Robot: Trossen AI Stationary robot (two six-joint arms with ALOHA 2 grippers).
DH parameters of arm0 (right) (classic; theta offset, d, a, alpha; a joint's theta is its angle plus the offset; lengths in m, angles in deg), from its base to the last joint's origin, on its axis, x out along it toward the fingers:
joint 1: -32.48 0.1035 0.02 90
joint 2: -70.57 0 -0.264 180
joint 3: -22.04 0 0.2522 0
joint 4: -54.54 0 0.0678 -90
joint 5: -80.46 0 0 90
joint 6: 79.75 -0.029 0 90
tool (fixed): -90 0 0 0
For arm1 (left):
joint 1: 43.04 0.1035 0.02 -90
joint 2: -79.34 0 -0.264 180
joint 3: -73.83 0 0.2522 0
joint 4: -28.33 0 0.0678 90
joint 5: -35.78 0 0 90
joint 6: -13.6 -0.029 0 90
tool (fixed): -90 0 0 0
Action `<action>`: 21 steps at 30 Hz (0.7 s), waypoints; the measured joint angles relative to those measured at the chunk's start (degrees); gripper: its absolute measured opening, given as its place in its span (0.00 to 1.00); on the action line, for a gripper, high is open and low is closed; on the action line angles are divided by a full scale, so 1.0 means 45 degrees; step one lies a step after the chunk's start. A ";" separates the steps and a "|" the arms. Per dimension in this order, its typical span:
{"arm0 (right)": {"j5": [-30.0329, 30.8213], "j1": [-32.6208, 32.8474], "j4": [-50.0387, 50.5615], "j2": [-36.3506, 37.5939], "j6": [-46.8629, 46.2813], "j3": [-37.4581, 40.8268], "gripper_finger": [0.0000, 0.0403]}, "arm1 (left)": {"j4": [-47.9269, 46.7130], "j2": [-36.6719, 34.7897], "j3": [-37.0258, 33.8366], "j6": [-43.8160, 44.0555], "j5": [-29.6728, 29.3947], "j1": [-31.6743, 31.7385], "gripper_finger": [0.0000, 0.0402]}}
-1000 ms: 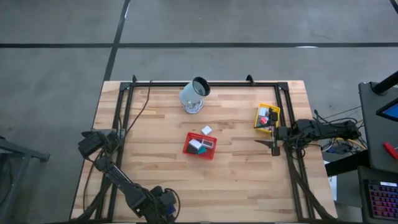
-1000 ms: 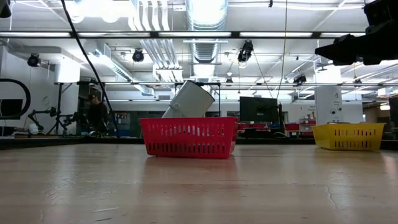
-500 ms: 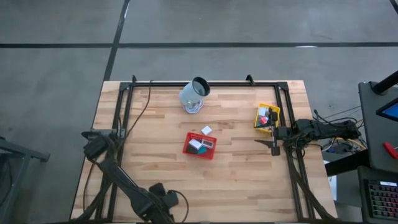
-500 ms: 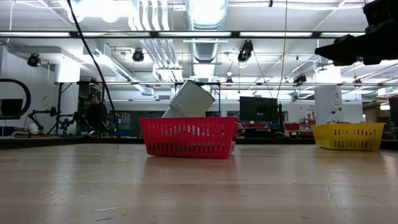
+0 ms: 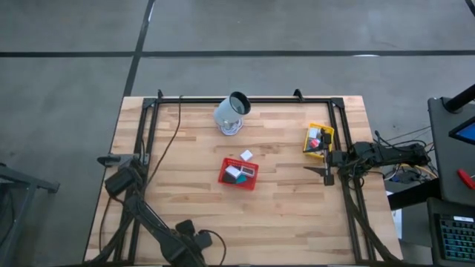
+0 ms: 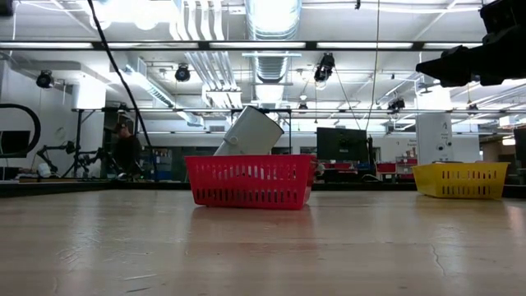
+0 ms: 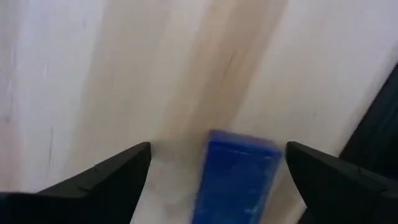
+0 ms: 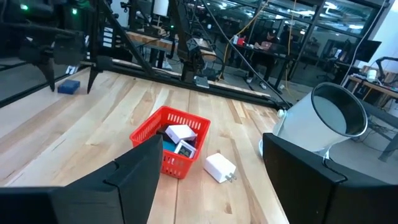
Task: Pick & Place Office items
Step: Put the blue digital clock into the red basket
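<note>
A dark blue block (image 7: 239, 174) lies flat on the wood by the table's near edge, left of the middle; it also shows in the right wrist view (image 8: 68, 86). My left gripper (image 7: 217, 147) (image 5: 119, 159) is open, pointing down, with one finger on either side of the block and a gap to each. My right gripper (image 5: 325, 172) is open and empty at the right side, just near of the yellow tray (image 5: 318, 139). A white block (image 5: 246, 155) lies on the table beside the red tray (image 5: 239, 173). Both trays hold several small items.
A large pale cup (image 5: 233, 113) lies tilted at the far middle. Black frame rails (image 5: 148, 133) run along the table's left, far and right sides. Bare wood (image 5: 245, 222) lies between the red tray and the near edge.
My left arm has swung at the table's left edge, its wrist barely moving from its place. My right arm has kept still.
</note>
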 joint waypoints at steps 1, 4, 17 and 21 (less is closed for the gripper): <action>0.0000 0.0000 -0.0008 0.0000 0.0002 0.0000 0.66 | -0.0221 -0.0076 -0.0009 0.0007 -0.0058 0.0000 0.93; 0.0004 0.0005 -0.0017 -0.0010 -0.0003 0.0000 0.66 | -0.0893 -0.0242 0.0026 -0.0008 -0.0314 -0.0009 0.93; 0.0015 0.0000 -0.0010 0.0000 -0.0095 0.0000 0.67 | -0.0856 -0.0262 0.0004 0.0022 0.0094 -0.0382 0.93; 0.0015 0.0000 -0.0008 0.0000 -0.0100 0.0000 0.67 | -0.0861 -0.0281 -0.0003 0.0071 0.0202 -0.0456 0.93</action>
